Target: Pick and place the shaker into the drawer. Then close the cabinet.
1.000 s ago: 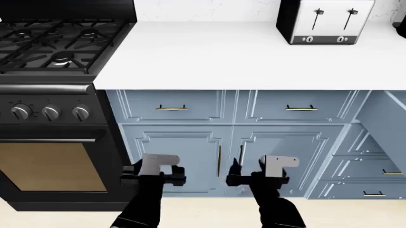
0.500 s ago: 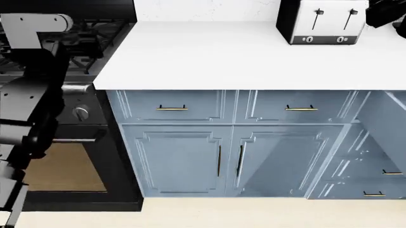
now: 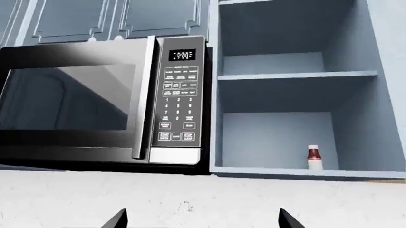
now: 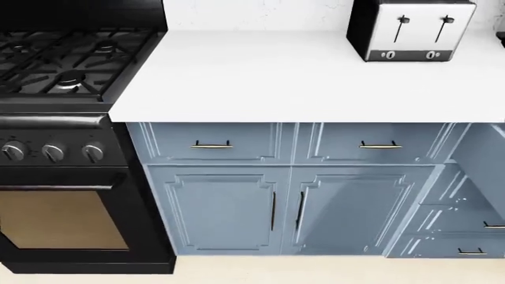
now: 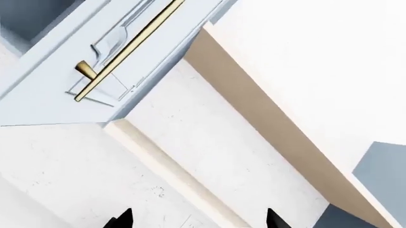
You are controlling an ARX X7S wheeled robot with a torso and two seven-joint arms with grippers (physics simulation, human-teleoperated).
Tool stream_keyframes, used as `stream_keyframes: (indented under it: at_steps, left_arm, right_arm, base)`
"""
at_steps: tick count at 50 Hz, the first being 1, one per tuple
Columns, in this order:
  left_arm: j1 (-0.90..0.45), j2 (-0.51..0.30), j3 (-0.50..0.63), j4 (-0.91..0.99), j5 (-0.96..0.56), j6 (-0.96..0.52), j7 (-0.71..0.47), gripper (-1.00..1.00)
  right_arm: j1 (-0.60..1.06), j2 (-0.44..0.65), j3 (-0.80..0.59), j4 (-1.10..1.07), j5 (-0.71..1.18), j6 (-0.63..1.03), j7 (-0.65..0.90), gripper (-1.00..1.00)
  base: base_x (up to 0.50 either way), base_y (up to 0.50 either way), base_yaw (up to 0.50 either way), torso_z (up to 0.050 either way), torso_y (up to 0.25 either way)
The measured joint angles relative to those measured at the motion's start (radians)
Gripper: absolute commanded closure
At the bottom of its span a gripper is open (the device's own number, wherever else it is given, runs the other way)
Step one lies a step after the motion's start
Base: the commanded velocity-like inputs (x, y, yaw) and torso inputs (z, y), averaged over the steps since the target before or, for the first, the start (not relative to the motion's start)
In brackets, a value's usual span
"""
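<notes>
Neither gripper shows in the head view. In the left wrist view my left gripper (image 3: 201,221) is open, its two dark tips far apart with nothing between them, facing a white wall below a microwave. A small white bottle with a dark red top (image 3: 313,157) stands on the lowest shelf of an open upper cupboard; I cannot tell whether it is the shaker. My right gripper (image 5: 198,221) is open and empty, pointing at white surfaces near a brass-handled blue-grey door (image 5: 127,50). The cabinet (image 4: 236,201) fills the head view's middle. The drawer (image 4: 483,160) stands pulled out at the right edge, cut off by the frame.
A black gas range (image 4: 63,118) stands left of the cabinet. A toaster (image 4: 410,29) sits at the back right of the white counter (image 4: 276,77). The black microwave (image 3: 101,99) hangs beside the open blue-grey shelves (image 3: 298,76).
Both arms, low in front of the cabinet doors a second ago, have risen out of the head view. The scene has slipped slightly downward in the head view.
</notes>
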Motion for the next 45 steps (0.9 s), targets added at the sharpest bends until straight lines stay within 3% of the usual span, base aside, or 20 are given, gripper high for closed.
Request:
stream_keyframes:
  at_steps: [14,45]
  left_arm:
    - [-0.118,0.013,-0.031,0.046,-0.027,-0.034,-0.019,-1.0]
    - [-0.071,0.007,-0.044,0.142,-0.07,-0.051,-0.045,-1.0]
  right_arm:
    - [0.089,-0.105,-0.011,0.151,-0.106,-0.1,-0.103,-1.0]
    - [0.098,-0.157,0.033,0.17,-0.24,-0.135,-0.21,-1.0]
  base:
    - [0.5,0.0,0.0,0.0,0.0]
    - [0.5,0.0,0.0,0.0,0.001]
